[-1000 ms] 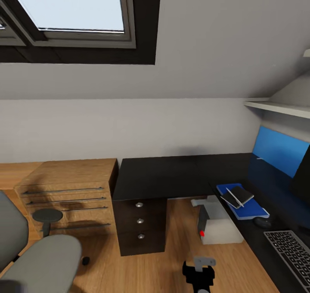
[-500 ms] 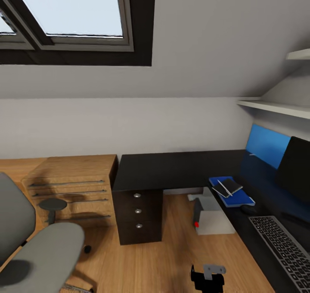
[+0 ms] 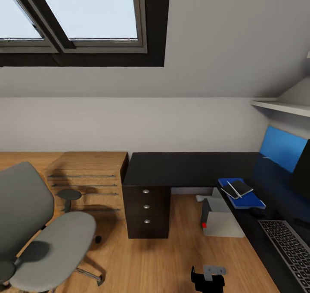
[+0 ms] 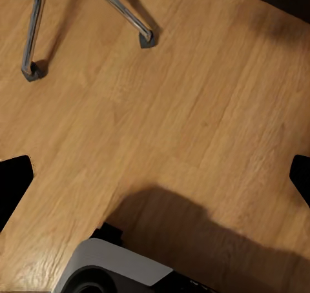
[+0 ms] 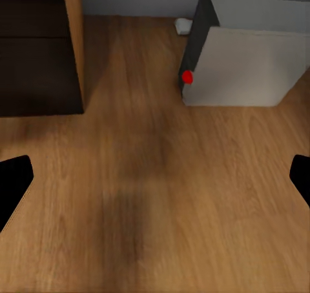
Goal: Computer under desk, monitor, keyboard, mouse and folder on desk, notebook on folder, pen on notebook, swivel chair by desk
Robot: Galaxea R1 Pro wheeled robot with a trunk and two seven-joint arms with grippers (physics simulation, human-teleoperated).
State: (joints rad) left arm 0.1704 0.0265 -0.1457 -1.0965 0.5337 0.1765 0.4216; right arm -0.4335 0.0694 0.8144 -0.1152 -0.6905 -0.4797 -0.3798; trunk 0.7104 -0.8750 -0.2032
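Swivel chair (image 3: 47,237) stands well apart from the bench (image 3: 189,170); it looks heavy but free-rolling, so push at the stiff backrest. Both hands spread wide, empty, over bare floor

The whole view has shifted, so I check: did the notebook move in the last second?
No. The notebook lies on the same far part of the folder on the desk as before; the camera moved instead.

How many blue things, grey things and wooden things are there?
Blue: 2, flat blue folder, blue wall panel
Grey: 2, grey swivel chair, light grey computer tower
Wooden: 2, light-wood chest of drawers, light-wood cabinet left of it
Total: 6
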